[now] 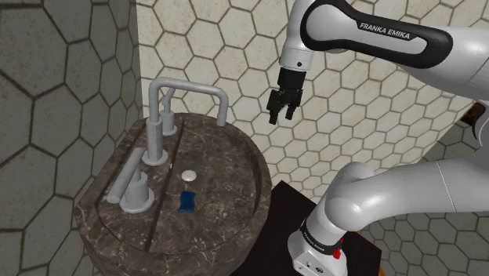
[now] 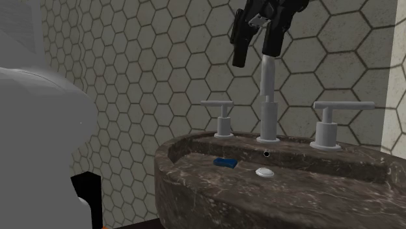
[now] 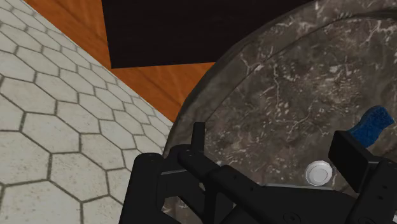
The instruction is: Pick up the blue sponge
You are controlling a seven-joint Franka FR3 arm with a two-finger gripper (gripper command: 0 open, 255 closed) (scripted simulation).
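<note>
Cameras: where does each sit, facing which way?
Shoulder view: beside the stand, looking down on the sink and blue sponge; arm and open hand show.
Second exterior view: low, before the sink, facing the faucet and wall; hand at top.
Wrist view: on the hand, looking down into the sink; fingers show.
Both exterior views share faucet, blue sponge, hand.

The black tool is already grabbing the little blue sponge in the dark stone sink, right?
No. The black tool hangs high above the dark stone sink, not touching the little blue sponge lying in it; the shoulder view shows this.
</note>
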